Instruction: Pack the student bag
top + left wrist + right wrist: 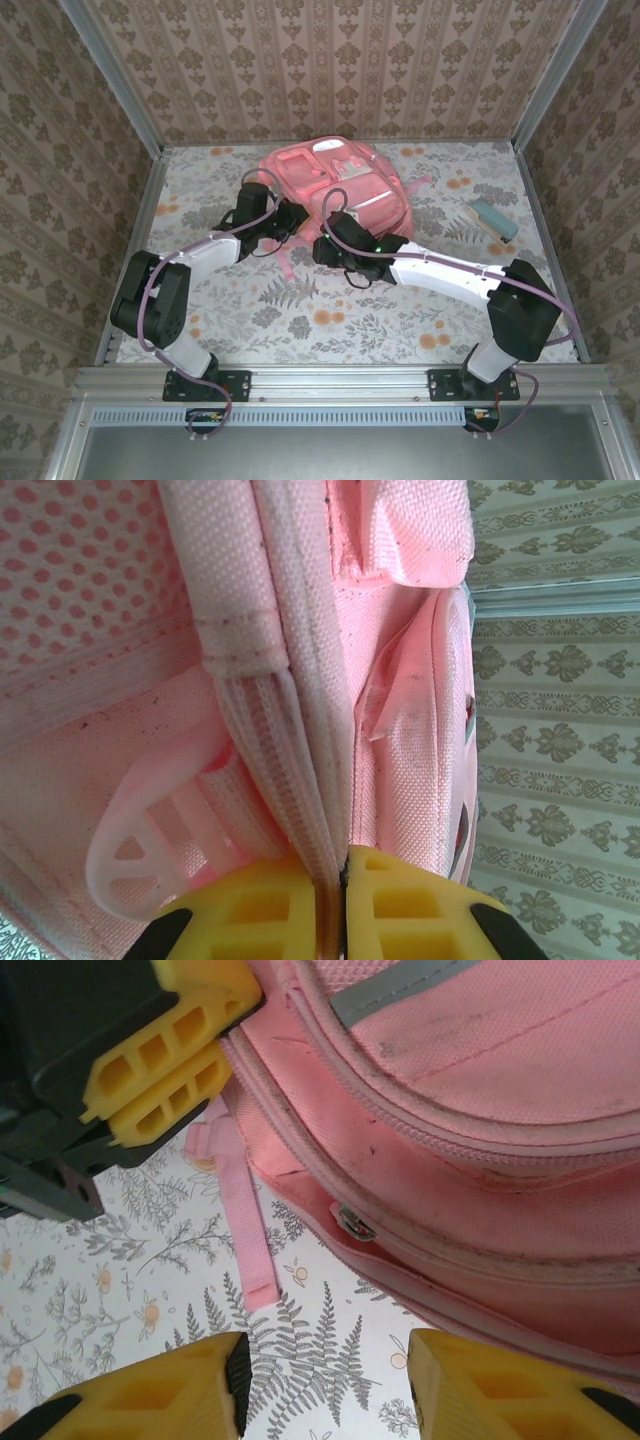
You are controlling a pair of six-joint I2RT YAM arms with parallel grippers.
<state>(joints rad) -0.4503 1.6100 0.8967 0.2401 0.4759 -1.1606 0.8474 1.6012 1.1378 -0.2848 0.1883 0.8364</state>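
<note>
On the table (260, 305) | pink student bag (345, 178), grey stripe (395, 988) | left jaws clamp its seam | right jaws apart

1. You've got the student bag (335, 185) lying on the table (250, 320), centre, towards the back.
2. Your left gripper (342, 900) is at the bag's near-left edge, clamped on its seam.
3. Your right gripper (325, 1385) is just right of the left one, at the bag's near edge, jaws apart over the table.
4. A strap (245, 1230) lies on the table between them.
5. A small box (493, 220) sits well right of the bag.
</note>
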